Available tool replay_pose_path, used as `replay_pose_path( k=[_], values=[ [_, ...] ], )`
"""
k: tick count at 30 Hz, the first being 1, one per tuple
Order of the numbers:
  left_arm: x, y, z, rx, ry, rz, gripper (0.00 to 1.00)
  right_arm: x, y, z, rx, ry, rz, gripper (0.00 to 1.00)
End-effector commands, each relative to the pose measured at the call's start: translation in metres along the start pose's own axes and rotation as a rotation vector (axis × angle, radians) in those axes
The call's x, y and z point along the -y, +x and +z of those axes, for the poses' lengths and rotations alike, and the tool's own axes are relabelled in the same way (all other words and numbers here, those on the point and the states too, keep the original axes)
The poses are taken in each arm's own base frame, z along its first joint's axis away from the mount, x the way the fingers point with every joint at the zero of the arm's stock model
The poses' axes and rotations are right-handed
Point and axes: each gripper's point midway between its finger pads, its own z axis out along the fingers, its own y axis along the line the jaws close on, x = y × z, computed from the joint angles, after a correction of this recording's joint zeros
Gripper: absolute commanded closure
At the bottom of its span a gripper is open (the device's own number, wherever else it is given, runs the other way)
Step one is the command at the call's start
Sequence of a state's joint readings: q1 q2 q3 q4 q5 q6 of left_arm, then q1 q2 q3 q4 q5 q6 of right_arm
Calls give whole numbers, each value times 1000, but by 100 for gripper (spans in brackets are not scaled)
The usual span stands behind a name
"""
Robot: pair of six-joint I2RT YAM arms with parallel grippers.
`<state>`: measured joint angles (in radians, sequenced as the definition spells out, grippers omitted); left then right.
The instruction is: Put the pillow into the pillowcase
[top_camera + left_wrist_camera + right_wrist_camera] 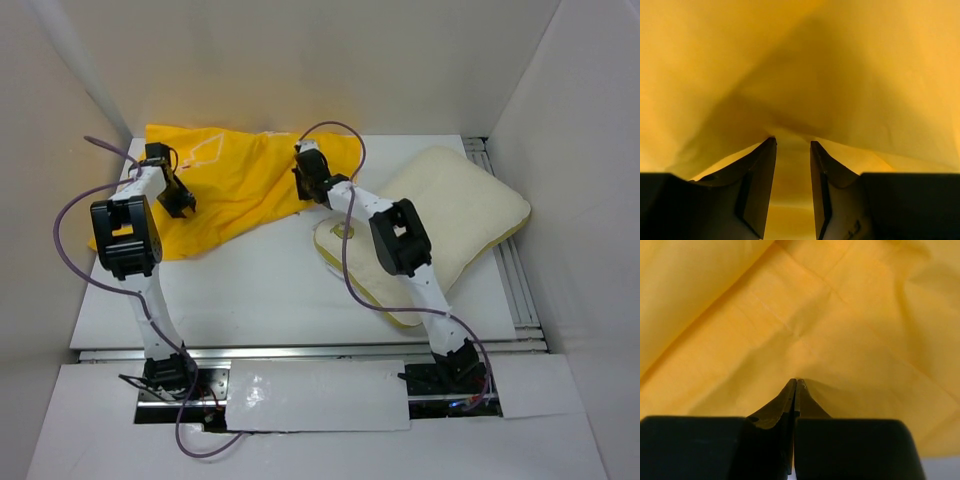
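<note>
Plainly, the right hand is clenched on the pillowcase — the left hand sits slightly parted against it, grip unclear.

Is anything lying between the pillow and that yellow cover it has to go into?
No loose object shows on the table between the pillow and the pillowcase. The right arm does stretch over the pillow's left end, and the right gripper is shut on the pillowcase's edge.
</note>
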<state>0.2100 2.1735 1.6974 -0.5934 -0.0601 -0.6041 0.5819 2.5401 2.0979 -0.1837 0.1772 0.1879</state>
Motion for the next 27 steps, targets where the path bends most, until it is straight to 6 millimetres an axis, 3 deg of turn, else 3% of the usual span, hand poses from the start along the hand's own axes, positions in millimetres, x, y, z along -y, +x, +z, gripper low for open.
replay_pose_path(
  k=[1, 2, 3, 4, 5, 6, 7, 8, 9, 10, 11, 12, 13, 14, 15, 16, 17, 18, 19, 20, 21, 22, 23, 25, 26, 27],
  values=[
    [-22, -7, 9, -14, -24, -43, 56, 0, -85, -70, 157, -49, -2, 100],
    [-22, -7, 9, -14, -24, -43, 56, 12, -70, -77, 120, -54, 0, 100],
    [-27, -7, 13, -20, -32, -51, 57, 13, -101, -114, 187, -82, 12, 100],
    [-33, -4, 14, -34, -44, -59, 57, 8, -103, -129, 194, -124, 10, 100],
    [-35, -5, 14, -30, -52, -59, 57, 20, -83, -134, 153, -114, 1, 100],
    [-38, 1, 19, -48, -61, -59, 57, 25, -82, -145, 145, -119, 5, 100],
    [-42, -1, 19, -46, -65, -79, 57, 25, -93, -172, 170, -133, 6, 100],
    [-48, 1, 20, -53, -74, -88, 57, 34, -64, -175, 112, -129, 7, 100],
    [-50, 4, 21, -61, -78, -88, 57, 32, -57, -184, 102, -156, -18, 100],
    [-49, 4, 21, -61, -78, -97, 57, 30, -61, -196, 117, -177, -30, 100],
    [-49, 9, 22, -74, -73, -97, 57, 37, -59, -195, 109, -134, -15, 100],
    [-53, 7, 23, -73, -76, -106, 57, 32, -65, -194, 114, -141, -36, 100],
    [-53, 7, 23, -73, -76, -106, 57, 31, -69, -190, 110, -139, -49, 94],
    [-53, 7, 23, -73, -76, -106, 57, 28, -53, -171, 50, -127, -58, 82],
    [-53, 7, 23, -73, -76, -106, 57, 24, -79, -167, 93, -132, -89, 63],
    [-53, 7, 23, -73, -76, -106, 59, 16, -81, -159, 86, -139, -106, 54],
    [-55, 6, 23, -69, -84, -105, 61, 23, -61, -131, 29, -96, -110, 45],
    [-57, 1, 19, -58, -82, -114, 64, 12, -84, -127, 75, -110, -128, 41],
    [-59, 1, 19, -52, -92, -114, 68, 10, -86, -117, 73, -110, -129, 29],
    [-63, -1, 17, -50, -96, -133, 70, 13, -61, -89, 8, -88, -135, 22],
    [-66, -2, 17, -44, -108, -132, 77, 1, -91, -88, 66, -103, -134, 18],
    [-74, -2, 18, -45, -125, -155, 100, 0, -93, -79, 63, -92, -122, 12],
    [-77, -6, 15, -35, -124, -164, 100, -3, -70, -55, 19, -81, -133, 5],
    [-82, -11, 15, -15, -120, -178, 100, -10, -87, -49, 65, -59, -133, 0],
    [-86, -12, 10, -11, -122, -187, 100, -16, -71, -37, 48, -48, -129, 0],
    [-89, -12, 9, -1, -131, -186, 100, -23, -80, -33, 98, -53, -125, 0]
  ],
)
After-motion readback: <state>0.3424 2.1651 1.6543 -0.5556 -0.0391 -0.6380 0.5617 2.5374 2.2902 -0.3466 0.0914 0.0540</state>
